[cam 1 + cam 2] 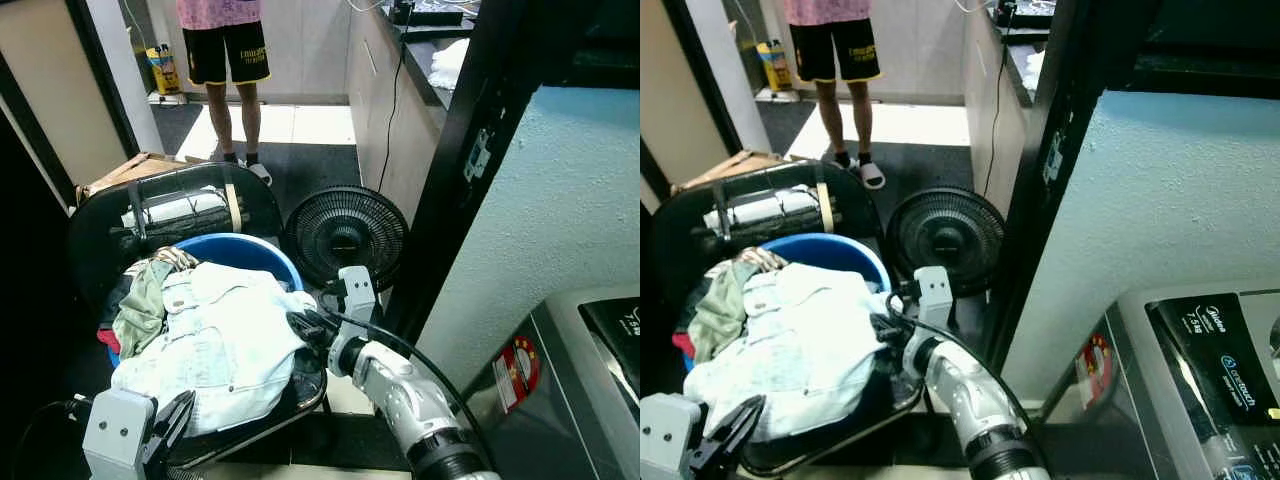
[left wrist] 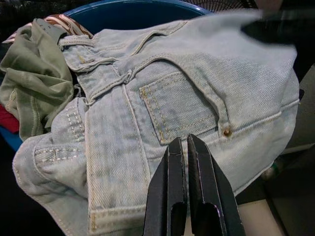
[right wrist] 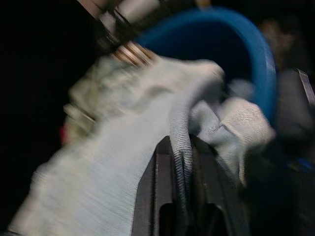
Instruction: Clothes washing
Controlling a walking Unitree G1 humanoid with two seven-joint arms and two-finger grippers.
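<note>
A blue basin (image 1: 262, 251) holds a heap of laundry topped by a pale denim garment (image 1: 220, 345). A green garment (image 1: 140, 310) and something red (image 1: 107, 340) lie at the heap's left side. My right gripper (image 1: 302, 326) reaches in from the right and is shut on a fold of the denim (image 3: 181, 123) at the basin's right edge. At the heap's near left corner my left gripper (image 1: 176, 410) hovers just over the denim near its pocket (image 2: 182, 105). Its fingers (image 2: 170, 167) are pressed together with no cloth between them.
A washing machine (image 1: 585, 370) stands at the lower right under a pale blue wall. Behind the basin are a black floor fan (image 1: 345, 236), a black frame with a strapped roll (image 1: 180, 208) and a cardboard box (image 1: 130, 168). A person (image 1: 225, 55) stands in the far doorway.
</note>
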